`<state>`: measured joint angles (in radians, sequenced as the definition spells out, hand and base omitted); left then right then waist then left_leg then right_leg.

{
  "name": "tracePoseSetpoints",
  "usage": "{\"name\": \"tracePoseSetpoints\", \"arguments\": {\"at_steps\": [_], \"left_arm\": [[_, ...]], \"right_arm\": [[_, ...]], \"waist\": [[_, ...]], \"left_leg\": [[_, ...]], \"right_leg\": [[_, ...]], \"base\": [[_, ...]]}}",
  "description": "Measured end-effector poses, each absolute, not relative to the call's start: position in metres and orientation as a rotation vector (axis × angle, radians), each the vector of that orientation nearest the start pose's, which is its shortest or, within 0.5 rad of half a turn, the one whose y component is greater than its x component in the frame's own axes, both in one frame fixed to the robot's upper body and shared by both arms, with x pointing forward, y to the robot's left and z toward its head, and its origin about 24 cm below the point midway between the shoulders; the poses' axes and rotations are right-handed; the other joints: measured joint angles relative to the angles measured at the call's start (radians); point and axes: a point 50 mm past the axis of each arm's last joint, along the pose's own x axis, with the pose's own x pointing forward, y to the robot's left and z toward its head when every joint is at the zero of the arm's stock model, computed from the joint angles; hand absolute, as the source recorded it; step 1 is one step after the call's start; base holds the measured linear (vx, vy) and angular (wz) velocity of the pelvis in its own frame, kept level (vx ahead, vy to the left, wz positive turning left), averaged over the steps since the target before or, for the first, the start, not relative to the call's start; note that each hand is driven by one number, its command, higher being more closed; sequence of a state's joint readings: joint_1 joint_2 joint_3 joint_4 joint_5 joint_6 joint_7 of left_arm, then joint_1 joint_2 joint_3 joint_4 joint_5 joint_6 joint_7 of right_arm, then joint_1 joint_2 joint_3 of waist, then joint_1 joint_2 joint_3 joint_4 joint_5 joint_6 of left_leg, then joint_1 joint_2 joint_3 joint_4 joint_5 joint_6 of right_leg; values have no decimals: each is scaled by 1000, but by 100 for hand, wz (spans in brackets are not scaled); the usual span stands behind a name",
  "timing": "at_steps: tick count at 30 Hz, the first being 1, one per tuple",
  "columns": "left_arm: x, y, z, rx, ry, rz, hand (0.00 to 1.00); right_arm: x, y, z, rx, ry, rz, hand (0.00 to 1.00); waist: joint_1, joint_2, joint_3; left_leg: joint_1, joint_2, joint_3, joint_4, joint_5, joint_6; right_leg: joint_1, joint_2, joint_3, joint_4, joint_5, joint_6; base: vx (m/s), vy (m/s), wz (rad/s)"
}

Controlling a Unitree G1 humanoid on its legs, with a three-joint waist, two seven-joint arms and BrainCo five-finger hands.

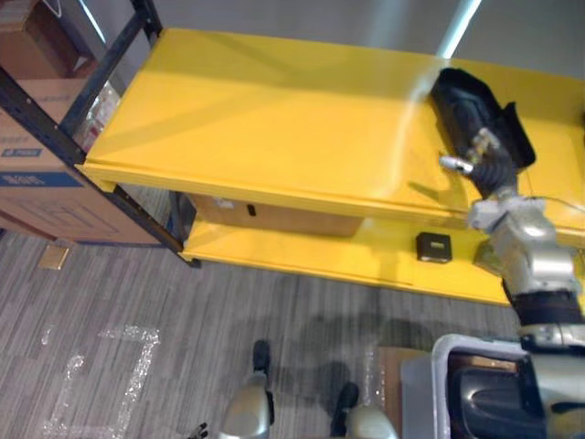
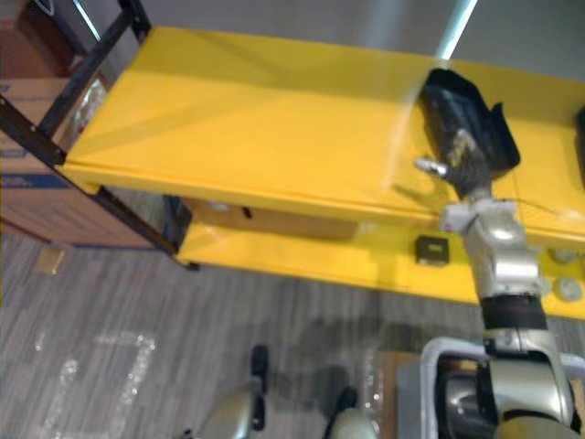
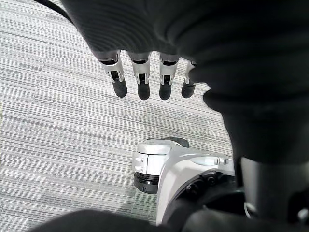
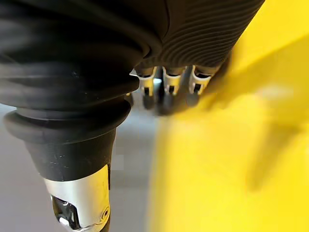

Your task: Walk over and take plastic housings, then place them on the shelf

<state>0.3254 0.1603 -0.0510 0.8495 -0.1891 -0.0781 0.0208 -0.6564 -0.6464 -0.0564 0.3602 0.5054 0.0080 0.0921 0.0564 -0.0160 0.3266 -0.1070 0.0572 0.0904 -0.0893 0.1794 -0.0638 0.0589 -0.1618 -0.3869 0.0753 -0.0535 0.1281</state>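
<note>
Black plastic housing (image 1: 471, 101) lies on the yellow shelf (image 1: 274, 128), 2 o'clock. Right robot hand (image 1: 489, 160): fingers straight, tips at the housing's near end. Left robot hand (image 3: 140, 79): fingers straight, apart, above floor (image 3: 48, 121). Cardboard box (image 1: 37, 183), 9 o'clock: blue print, too small to read.

My right arm (image 1: 535, 261): silver-grey rounded shells, one black band across it | my right hand (image 1: 491, 166): dark ribbed cover over back and wrist, silver fingers, dark tips | my left hand (image 3: 140, 72): same black ribbed cover, slotted silver fingers, rounded dark tips
</note>
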Motion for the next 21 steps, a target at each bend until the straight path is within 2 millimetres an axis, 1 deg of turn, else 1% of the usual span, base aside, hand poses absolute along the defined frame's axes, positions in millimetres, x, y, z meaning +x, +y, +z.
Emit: {"name": "tracePoseSetpoints", "arguments": {"at_steps": [1, 3, 6, 9, 12, 14, 15, 16, 18, 21], "left_arm": [[44, 210, -154, -9, 1080, 207, 0], [45, 210, -154, -9, 1076, 206, 0], [45, 210, -154, -10, 1077, 206, 0], [45, 210, -154, -8, 1079, 206, 0], [45, 211, -154, -7, 1079, 208, 0], [45, 210, -154, -6, 1081, 204, 0], [44, 210, -154, -6, 1081, 202, 0], [44, 210, -154, -4, 1083, 201, 0], [42, 211, -155, 6, 1088, 203, 0], [39, 211, -156, 8, 1103, 205, 0]], "right_arm": [[346, -261, 223, -94, -409, 16, 0], [337, -245, 255, -112, -599, 110, 0], [328, -235, 272, -130, -714, 203, 0], [326, -233, 274, -136, -737, 221, 0], [325, -243, 277, -122, -751, 100, 0], [323, -258, 279, -119, -753, -120, 0], [323, -263, 279, -116, -746, -175, 0], [322, -272, 278, -96, -726, -272, 0], [324, -286, 272, -60, -669, -391, 0], [328, -299, 258, -44, -565, -492, 0]], "waist": [[2, 0, 0], [7, 0, 0], [14, 0, 0], [13, 0, 0], [14, -1, 1], [16, -2, 1], [16, -2, 1], [15, -2, 1], [12, -2, 1], [8, -2, 1]], "left_leg": [[0, 1, 0, 0, 0, 0], [0, 4, -1, 0, 0, 0], [0, 5, -4, 0, -1, 0], [0, 5, -4, 0, -1, 1], [0, 5, -4, 0, -1, 1], [-1, 7, -4, 0, -1, 1], [-1, 8, -4, 0, -1, 1], [-1, 9, -2, 0, -1, 1], [0, 10, 0, 0, -1, 1], [0, 13, 1, 0, 0, 1]], "right_leg": [[0, 1, 0, 0, 1, -1], [0, 6, 0, 1, 0, -4], [0, 7, -1, 3, -2, -7], [0, 7, -1, 4, -2, -7], [0, 6, -1, 7, -2, -7], [-2, 6, 0, 9, -3, -8], [-3, 6, 0, 9, -3, -8], [-4, 7, 2, 10, -3, -9], [-6, 8, 4, 12, -4, -10], [-8, 10, 6, 17, -5, -13]], "base": [[0, 0, 0], [0, 0, 0], [0, 0, 0], [0, 0, 0], [0, 0, 0], [0, 0, 0], [0, 0, -3], [0, 0, -4], [0, 0, -2], [0, 0, 0]]}}
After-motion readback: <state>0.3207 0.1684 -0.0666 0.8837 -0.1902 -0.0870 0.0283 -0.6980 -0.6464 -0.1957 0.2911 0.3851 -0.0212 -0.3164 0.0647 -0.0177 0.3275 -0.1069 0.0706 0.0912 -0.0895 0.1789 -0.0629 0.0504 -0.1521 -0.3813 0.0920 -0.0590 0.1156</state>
